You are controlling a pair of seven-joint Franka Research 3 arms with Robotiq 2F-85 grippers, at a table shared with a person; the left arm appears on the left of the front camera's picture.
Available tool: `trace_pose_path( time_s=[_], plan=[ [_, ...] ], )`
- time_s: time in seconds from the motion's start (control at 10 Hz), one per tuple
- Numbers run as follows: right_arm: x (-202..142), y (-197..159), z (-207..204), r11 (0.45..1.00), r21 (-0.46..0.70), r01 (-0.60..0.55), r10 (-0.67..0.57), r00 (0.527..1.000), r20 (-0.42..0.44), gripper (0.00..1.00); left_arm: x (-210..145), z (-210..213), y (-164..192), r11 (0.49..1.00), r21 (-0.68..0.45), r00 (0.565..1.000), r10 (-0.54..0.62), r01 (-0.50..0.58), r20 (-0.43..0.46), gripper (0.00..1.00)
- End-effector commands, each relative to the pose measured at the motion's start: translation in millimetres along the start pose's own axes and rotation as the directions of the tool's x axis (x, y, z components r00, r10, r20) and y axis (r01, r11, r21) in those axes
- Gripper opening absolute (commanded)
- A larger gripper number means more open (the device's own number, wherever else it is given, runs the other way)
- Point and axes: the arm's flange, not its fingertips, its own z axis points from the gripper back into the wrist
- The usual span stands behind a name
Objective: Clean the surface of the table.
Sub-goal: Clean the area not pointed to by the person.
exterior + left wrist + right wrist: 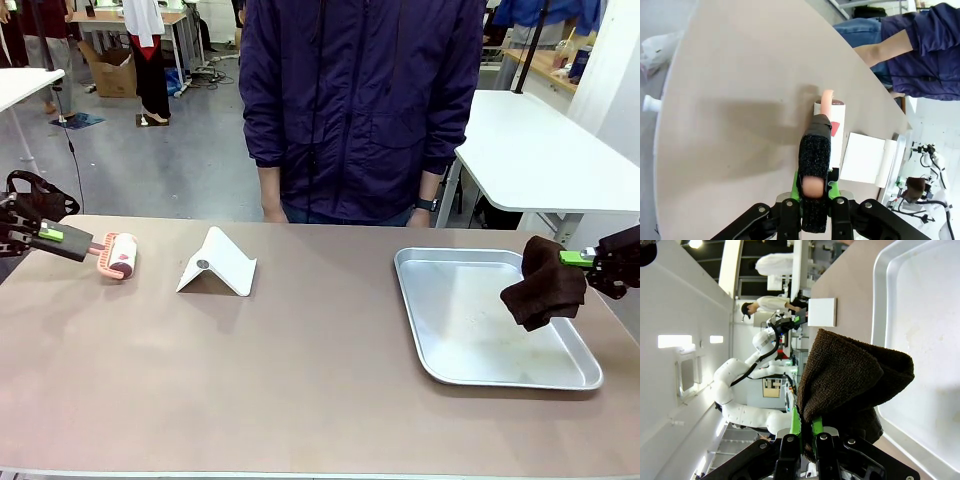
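The brownish table (300, 390) runs across the front view. At its left edge my left gripper (52, 235) is shut on the handle of a pink lint roller (120, 256), whose white roll rests on the tabletop. In the left wrist view the gripper (815, 187) clamps the handle's black sleeve, and the lint roller (836, 131) points away over the table (740, 75). On the right, my right gripper (580, 258) is shut on a dark brown cloth (545, 285) that hangs over the tray's right side. The right wrist view shows the cloth (855, 375) draped from that gripper (807, 432).
A silver metal tray (450, 350) lies on the right half of the table, its rim (880, 300) beside the cloth. A white folded stand (218, 263) sits left of centre. A person in a dark purple jacket (360, 100) stands at the far edge, hands down.
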Motion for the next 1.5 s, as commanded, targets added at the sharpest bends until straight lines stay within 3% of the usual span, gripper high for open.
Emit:
trace_pose_path(
  time_s=[0.0, 0.4, 0.7, 0.9, 1.0, 1.2, 1.4],
  plan=[
    [1.1, 3.4, -0.3, 1.000, 0.011, -0.016, 0.016, 1.000, 0.011, 0.10, -1.5, -20.6, 4.2, 0.999, 0.049, 0.999, -0.006, 0.009, -0.052, 0.22],
    [1.1, 3.4, -0.3, 1.000, 0.011, -0.016, 0.016, 1.000, 0.011, 0.10, -25.6, 8.5, -37.3, 0.987, -0.149, 0.995, -0.068, 0.056, -0.079, 0.22],
    [1.1, 3.4, -0.3, 1.000, 0.011, -0.016, 0.016, 1.000, 0.011, 0.10, -75.6, 76.9, -71.6, 0.910, -0.389, 0.984, -0.174, 0.141, -0.049, 0.22],
    [1.1, 3.4, -0.3, 1.000, 0.011, -0.016, 0.016, 1.000, 0.011, 0.10, -110.7, 106.7, -64.2, 0.895, -0.428, 0.977, -0.185, 0.123, -0.107, 0.22],
    [1.1, 3.4, -0.3, 1.000, 0.011, -0.016, 0.016, 1.000, 0.011, 0.10, -129.7, 116.1, -50.9, 0.912, -0.400, 0.973, -0.166, 0.090, -0.162, 0.22],
    [1.1, 3.4, -0.3, 1.000, 0.011, -0.016, 0.016, 1.000, 0.011, 0.10, -181.0, 132.1, -19.5, 0.894, -0.432, 0.970, -0.196, 0.117, -0.145, 0.22],
    [1.1, 3.4, -0.3, 1.000, 0.011, -0.016, 0.016, 1.000, 0.011, 0.10, -209.6, 142.2, -2.6, 0.874, -0.463, 0.970, -0.218, 0.144, -0.110, 0.22]
  ],
)
